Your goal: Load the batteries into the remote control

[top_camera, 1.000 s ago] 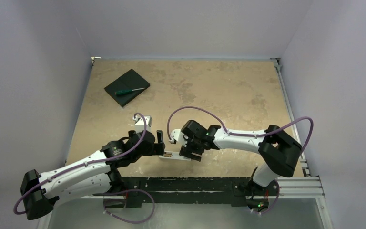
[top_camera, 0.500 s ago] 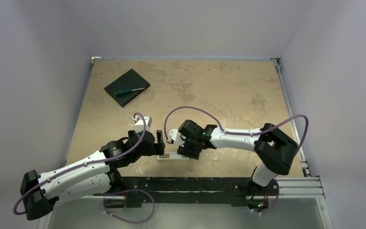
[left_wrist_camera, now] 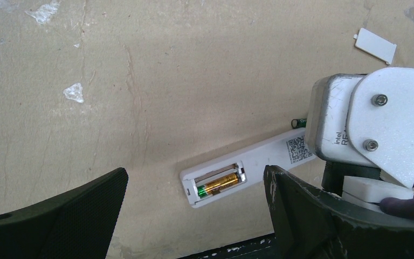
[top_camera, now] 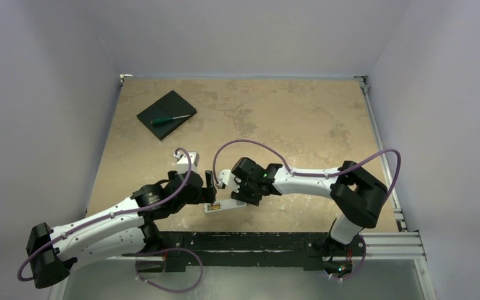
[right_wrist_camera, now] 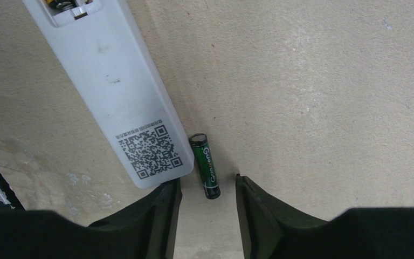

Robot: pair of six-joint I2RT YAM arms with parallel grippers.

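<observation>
Black square pad (top_camera: 169, 103), far left of the table (top_camera: 300, 112), with a green-handled screwdriver (top_camera: 170, 119) lying on it; only the top view shows these.

Left pincer (top_camera: 210, 189): spread wide and holding nothing, poised over the remote's open end.

Remote control (top_camera: 220, 207): white, lying back-up at the table's near edge between the two pincers. The top view shows it as a pale bar. The left wrist view shows the uncovered compartment with one seated battery (left_wrist_camera: 219, 183), gold body and green end. A small white cover (left_wrist_camera: 375, 46) lies well apart from it.

Loose battery (right_wrist_camera: 205, 164): dark green, flat on the table just beside the remote's end bearing the QR label (right_wrist_camera: 148, 151). It cannot be made out from above.

Right pincer (right_wrist_camera: 207, 183): partly open. Its fingers straddle the loose battery's near end with a gap on each side and grip nothing.
</observation>
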